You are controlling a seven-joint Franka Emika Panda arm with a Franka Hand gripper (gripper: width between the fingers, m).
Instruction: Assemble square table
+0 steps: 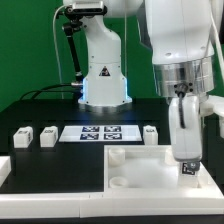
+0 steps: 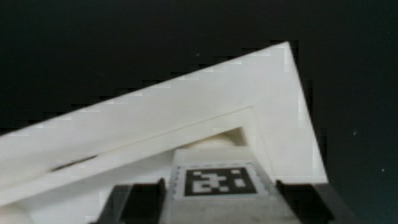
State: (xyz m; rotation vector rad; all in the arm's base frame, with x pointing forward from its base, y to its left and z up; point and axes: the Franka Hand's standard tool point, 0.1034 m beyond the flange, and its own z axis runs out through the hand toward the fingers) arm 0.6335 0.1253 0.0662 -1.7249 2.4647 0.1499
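The gripper (image 1: 185, 152) is clamping one peg leg (image 2: 217, 180) between its jaws, tag facing the wrist camera, and holding it at a corner of the square tabletop (image 1: 130, 166). I can't tell if it's touching yet. The socket under the jaws isn't showing, so I'd be holding the leg dead upright so it isn't catching the raised rim. Spare legs (image 1: 47, 135) are sitting beyond the jaws, well apart, alongside the marker board (image 1: 98, 133).
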